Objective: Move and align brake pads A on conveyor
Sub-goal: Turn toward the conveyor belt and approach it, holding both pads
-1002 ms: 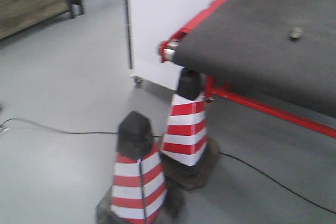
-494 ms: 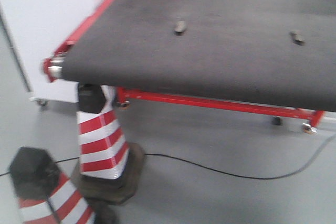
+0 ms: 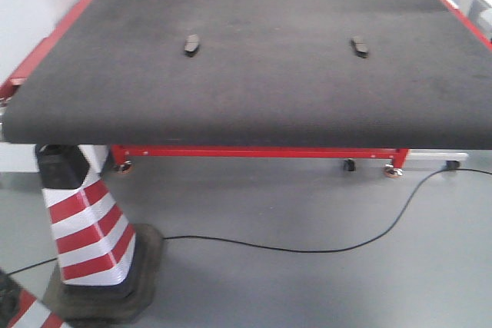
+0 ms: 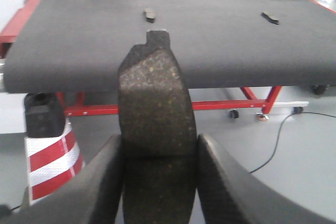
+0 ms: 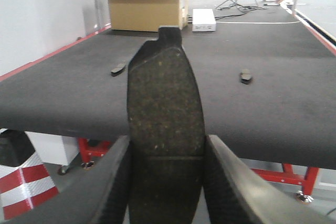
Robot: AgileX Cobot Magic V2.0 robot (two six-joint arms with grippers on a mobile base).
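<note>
The conveyor (image 3: pixel 254 105) fills the upper half of the front view, a dark textured belt with a red rail on each side and a red frame below. Two brake pads lie flat on it, well apart from each other: the left pad on the belt (image 3: pixel 191 44) is in the upper left of the frame and the right pad on the belt (image 3: pixel 359 46) is in the upper right, both at about the same height in the picture.

In the left wrist view the left gripper (image 4: pixel 157 182) is closed and empty. No pad is between the two black fingers (image 4: pixel 102 187). In the right wrist view the right gripper (image 5: pixel 165 182) is closed and empty in the same way.

At the lower left of the front view a red and white traffic cone (image 3: pixel 88 236) stands on the grey floor under the corner of the belt. A black cable (image 3: pixel 307 250) runs across the floor. At the far end of the belt, in the upper left of the right wrist view, there is a cardboard box (image 5: pixel 143 8) and beside it a small white box (image 5: pixel 203 20).
</note>
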